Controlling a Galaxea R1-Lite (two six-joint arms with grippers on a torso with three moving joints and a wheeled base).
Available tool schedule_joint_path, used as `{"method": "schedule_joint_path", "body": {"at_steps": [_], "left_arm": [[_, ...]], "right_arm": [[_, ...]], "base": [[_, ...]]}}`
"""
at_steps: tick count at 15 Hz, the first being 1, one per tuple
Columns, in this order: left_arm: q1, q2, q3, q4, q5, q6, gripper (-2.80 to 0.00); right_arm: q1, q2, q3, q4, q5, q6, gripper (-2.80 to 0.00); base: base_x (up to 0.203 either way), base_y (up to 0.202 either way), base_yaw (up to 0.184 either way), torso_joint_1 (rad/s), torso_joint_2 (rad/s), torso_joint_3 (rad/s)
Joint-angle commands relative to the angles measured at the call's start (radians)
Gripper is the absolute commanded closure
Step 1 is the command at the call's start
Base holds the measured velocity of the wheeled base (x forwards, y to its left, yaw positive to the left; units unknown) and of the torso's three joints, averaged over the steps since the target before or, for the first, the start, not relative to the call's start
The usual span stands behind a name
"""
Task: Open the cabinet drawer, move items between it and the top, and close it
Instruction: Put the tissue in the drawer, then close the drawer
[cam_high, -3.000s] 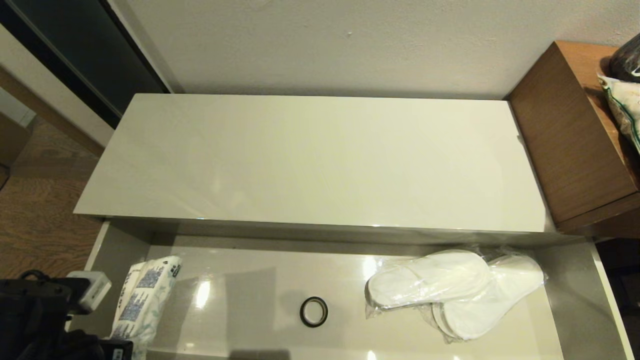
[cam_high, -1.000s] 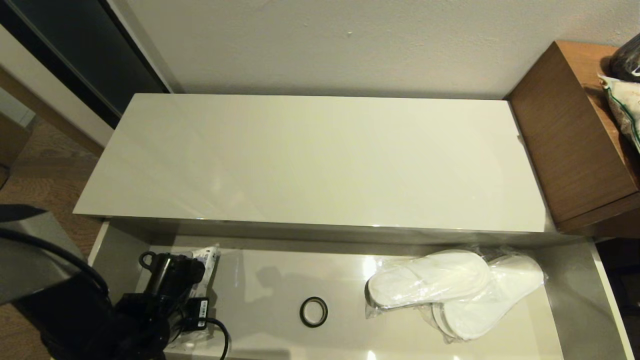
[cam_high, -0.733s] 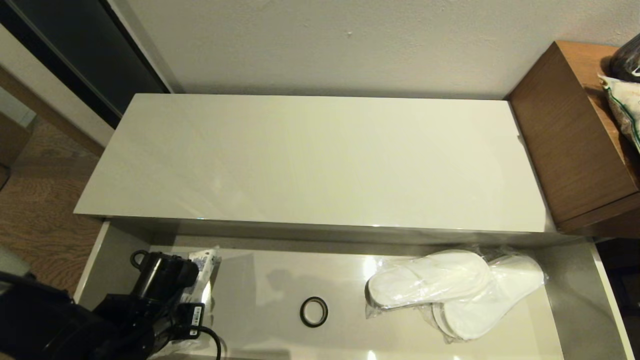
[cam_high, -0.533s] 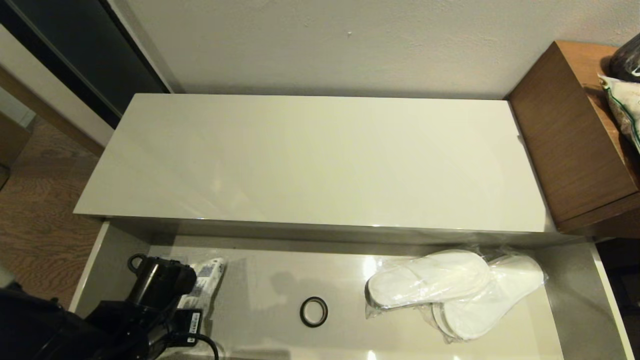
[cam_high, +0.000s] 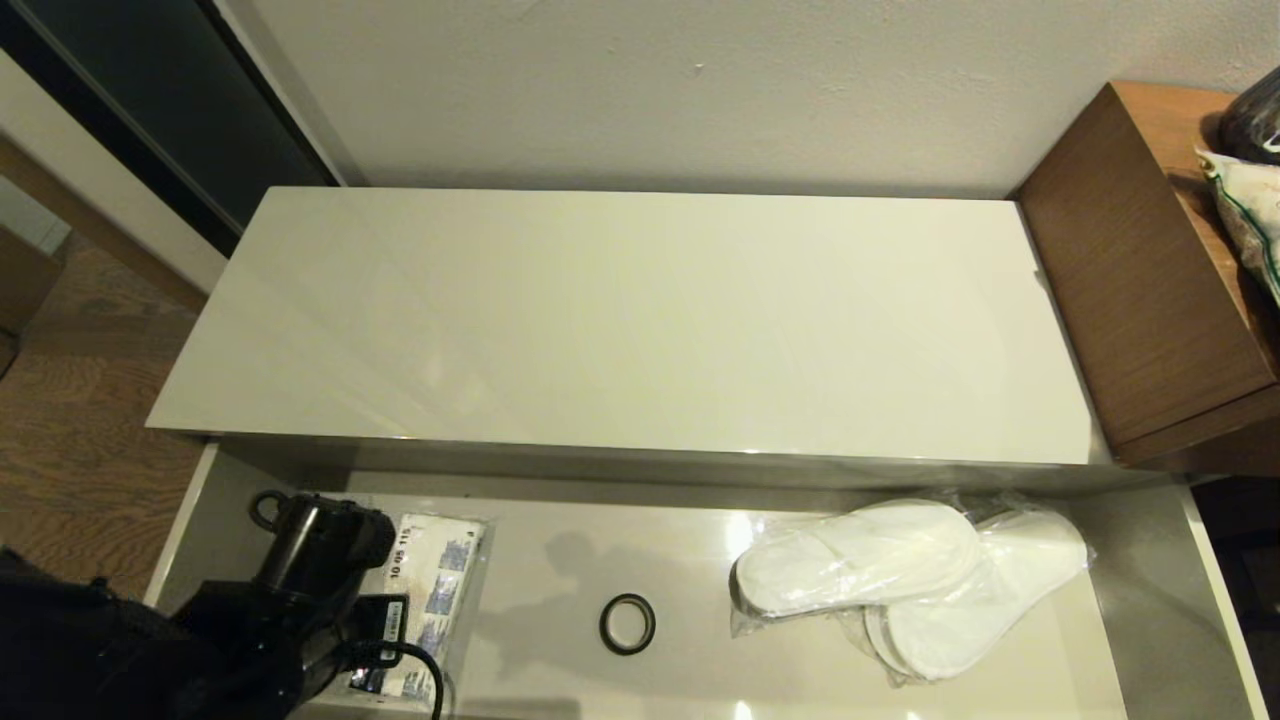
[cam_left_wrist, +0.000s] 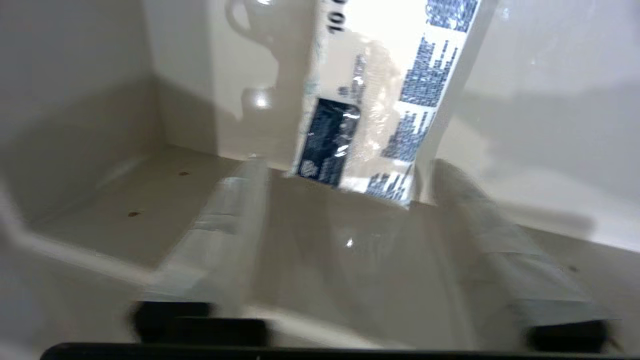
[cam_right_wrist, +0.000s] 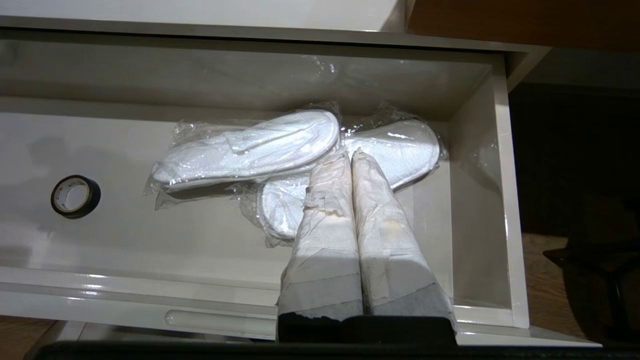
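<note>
Since half a second ago the tissue packet (cam_high: 432, 600) has tipped from standing on edge beside the left gripper (cam_left_wrist: 345, 200) to lying flat on the floor of the cabinet drawer (cam_high: 1150, 600), its blue printed patches face up; three seconds ago it lay further toward the drawer's left end. Everything else in the drawer has kept its place.

That drawer is pulled open below the top (cam_high: 620, 320), which carries nothing. Inside, from the robot's left to right, lie the tissue packet near the left end, a small black ring (cam_high: 627, 623) about mid-length and well apart from both neighbours, and the slippers (cam_high: 900, 580) in clear plastic near the right end, one overlapping the other.

From the head camera the black left arm covers the packet's left edge and near corner, and the fingers cannot be seen there. The left wrist view shows them spread wide, with nothing between them, the packet's end just beyond the tips; that view is smeared, so whether a tip touches the wrap is unclear. The drawer's front edge runs off the bottom of the head view.

The right gripper (cam_right_wrist: 350, 156) shows only in its own wrist view, fingers pressed together and empty, poised above the slippers.
</note>
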Motion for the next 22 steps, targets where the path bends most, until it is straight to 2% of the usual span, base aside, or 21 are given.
{"method": "schedule_joint_path", "body": {"at_steps": [1,3,5,7,11,13,15,16,17,18,19,22], "left_arm": [[-0.007,-0.167,0.0,0.072,0.006,-0.002,0.0],[-0.015,-0.375,-0.021,0.252,0.007,-0.001,0.0],[-0.017,-0.589,-0.079,0.495,0.006,-0.003,0.0],[0.005,-0.787,-0.193,0.837,0.004,-0.007,0.0],[0.09,-1.105,-0.463,1.369,-0.047,0.027,0.0],[0.196,-1.22,-0.54,1.55,-0.093,0.06,0.0],[0.355,-1.316,-0.55,1.638,-0.201,0.162,0.0],[0.423,-1.372,-0.526,1.658,-0.253,0.235,0.0],[0.454,-1.408,-0.48,1.669,-0.288,0.306,0.0],[0.471,-1.424,-0.443,1.669,-0.311,0.343,0.0],[0.455,-1.425,-0.433,1.649,-0.309,0.336,0.0],[0.365,-1.429,-0.39,1.622,-0.245,0.289,0.0]], "right_arm": [[-0.001,0.001,0.0,0.0,0.0,0.0,0.0],[0.0,0.001,0.0,0.001,0.0,0.0,0.0],[0.0,0.001,0.0,0.0,0.0,0.0,0.0],[0.0,0.001,0.0,0.0,0.0,0.0,0.0],[-0.001,0.001,0.0,0.0,0.0,0.0,0.0],[0.0,0.001,0.0,0.0,0.0,0.0,0.0],[0.0,0.001,0.0,0.0,0.0,0.0,0.0],[0.0,0.001,0.0,0.0,0.002,0.0,0.0],[0.0,0.001,0.0,0.001,0.0,0.0,0.0],[0.0,0.001,0.0,0.0,0.0,0.0,0.0],[0.0,0.001,0.0,0.001,0.0,0.0,0.0],[0.0,0.001,0.0,0.0,0.0,0.0,0.0]], "base": [[0.0,0.0,0.0,0.0,0.0,0.0],[0.0,0.0,0.0,0.0,0.0,0.0],[0.0,0.0,0.0,0.0,0.0,0.0],[0.0,0.0,0.0,0.0,0.0,0.0],[0.0,0.0,0.0,0.0,0.0,0.0],[0.0,0.0,0.0,0.0,0.0,0.0],[0.0,0.0,0.0,0.0,0.0,0.0],[0.0,0.0,0.0,0.0,0.0,0.0],[0.0,0.0,0.0,0.0,0.0,0.0],[0.0,0.0,0.0,0.0,0.0,0.0],[0.0,0.0,0.0,0.0,0.0,0.0],[0.0,0.0,0.0,0.0,0.0,0.0]]}}
